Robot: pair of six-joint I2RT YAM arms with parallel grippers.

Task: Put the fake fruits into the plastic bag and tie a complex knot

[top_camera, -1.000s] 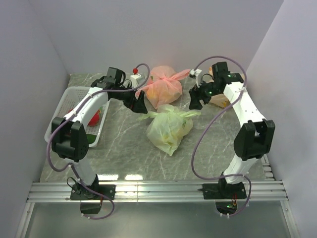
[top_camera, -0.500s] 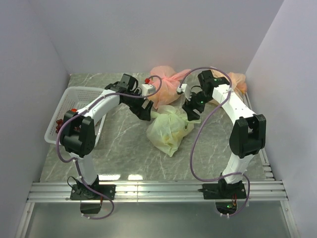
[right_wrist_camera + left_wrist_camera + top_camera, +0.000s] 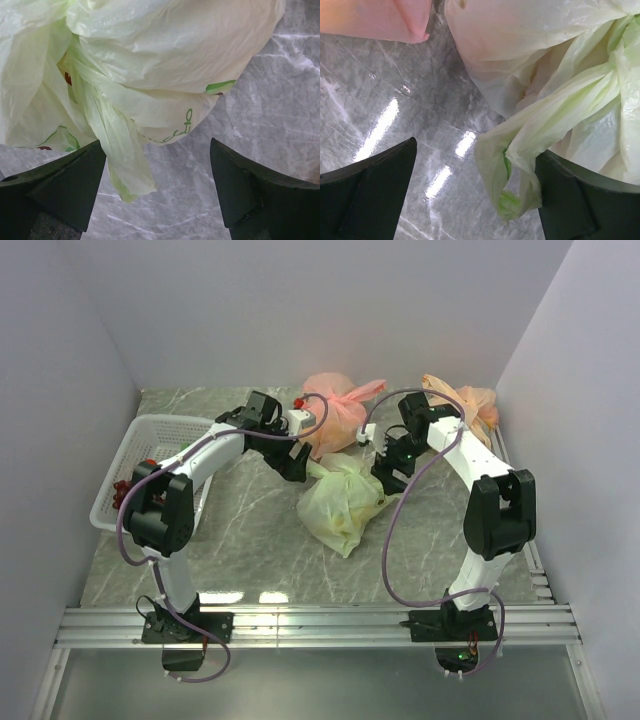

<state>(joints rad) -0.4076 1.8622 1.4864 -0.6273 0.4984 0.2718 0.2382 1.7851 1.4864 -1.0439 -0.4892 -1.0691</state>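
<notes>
The thin, crinkly, translucent pale-green plastic bag lay tied on the grey marble table. Left gripper and right gripper flanked its top, both open, one loose tail between each pair of jaws.

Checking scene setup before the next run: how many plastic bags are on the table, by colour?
Pale-green bag: 1
Pink bag: 1
Orange-tan bag: 1
Total: 3
</notes>
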